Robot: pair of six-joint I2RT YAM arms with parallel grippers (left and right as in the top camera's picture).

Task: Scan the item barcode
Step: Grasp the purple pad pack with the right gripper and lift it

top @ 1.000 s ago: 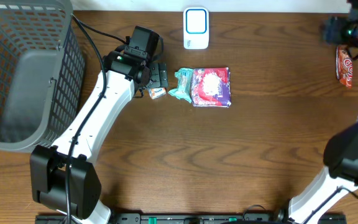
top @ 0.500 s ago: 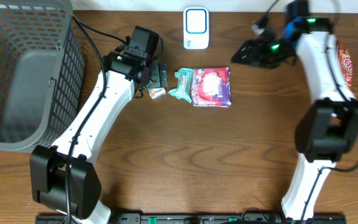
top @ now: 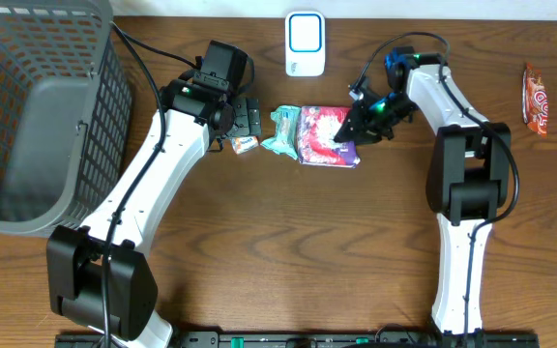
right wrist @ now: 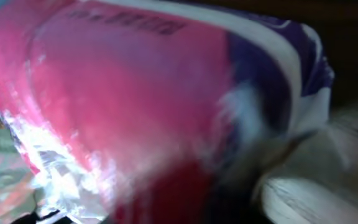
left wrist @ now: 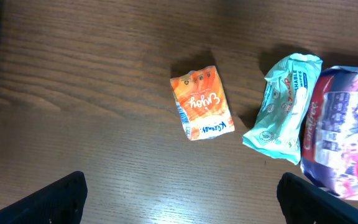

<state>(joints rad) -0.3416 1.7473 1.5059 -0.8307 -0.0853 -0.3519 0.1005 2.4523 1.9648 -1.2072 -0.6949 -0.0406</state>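
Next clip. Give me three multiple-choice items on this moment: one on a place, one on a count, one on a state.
1. Where does the red snack bar lie in the overhead view?
A. top left
B. far right, alone
C. centre

2. How many packets lie grouped at the centre?
A. one
B. three
C. five

3. The left gripper is:
A. open, empty
B. shut on a packet
C. shut, empty

Key:
1 B, it lies apart by the right edge.
2 B, the orange packet, teal packet and pink-purple pack.
3 A, its fingers stand wide apart with nothing between them.
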